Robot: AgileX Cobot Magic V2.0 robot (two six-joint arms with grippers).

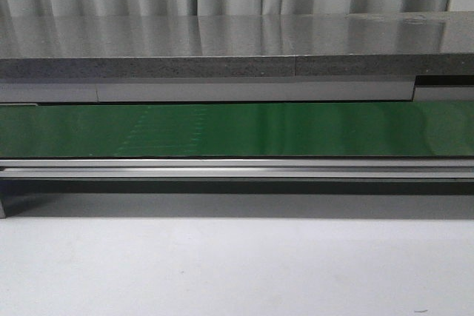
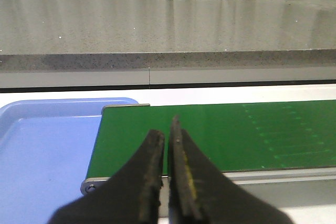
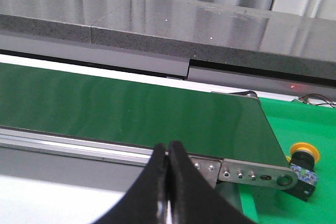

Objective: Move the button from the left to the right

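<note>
Conveyor belt [image 1: 237, 129] runs crosswise before stone counter [image 1: 222, 46]; tray [image 2: 37, 145] off belt's left end, button [image 3: 303, 169] off right end.

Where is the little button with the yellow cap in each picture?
Front view: the button is not in it.
Left wrist view: not in it either; only a blue tray sits by the end of the belt.
Right wrist view: the button lies on a bright green surface, just past the end of the belt.
Shared landmark: the dark green conveyor belt shows in all three views.
</note>
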